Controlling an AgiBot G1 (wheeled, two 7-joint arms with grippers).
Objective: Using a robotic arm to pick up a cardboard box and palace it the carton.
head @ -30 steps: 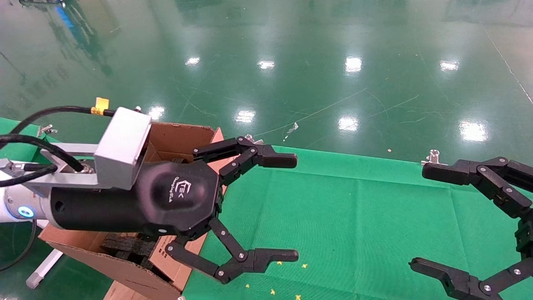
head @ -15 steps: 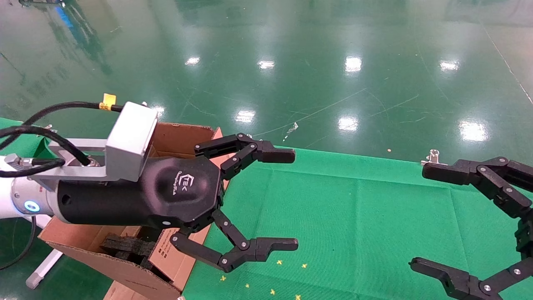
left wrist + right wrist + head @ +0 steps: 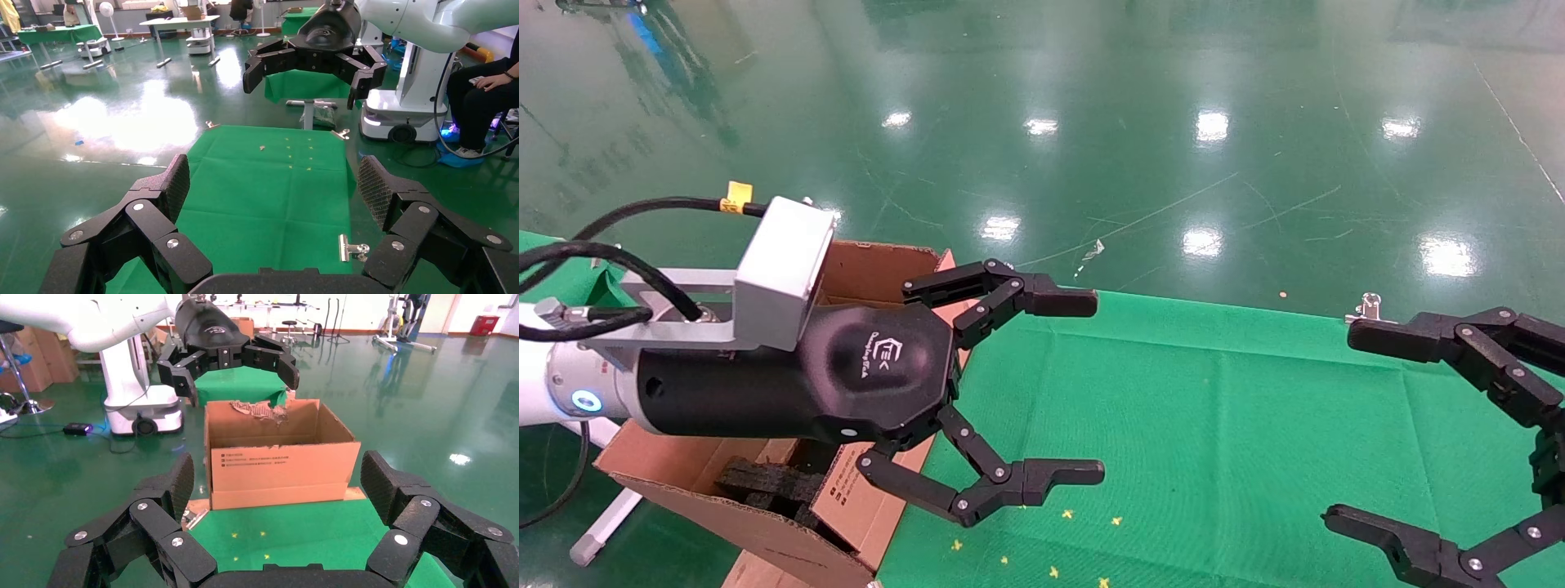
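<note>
The left tool is held spread and empty just beside the carton, over the green counter. The right tool is spread too, farther off. No small cardboard box can be seen, so its bearing cannot be told.

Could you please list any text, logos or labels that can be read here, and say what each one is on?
White logo with a line of script on the left gripper housing: too small to read.
Lines of small black print on the carton flap: too small to read.
Yellow tag on the arm's cable: no readable text.
</note>
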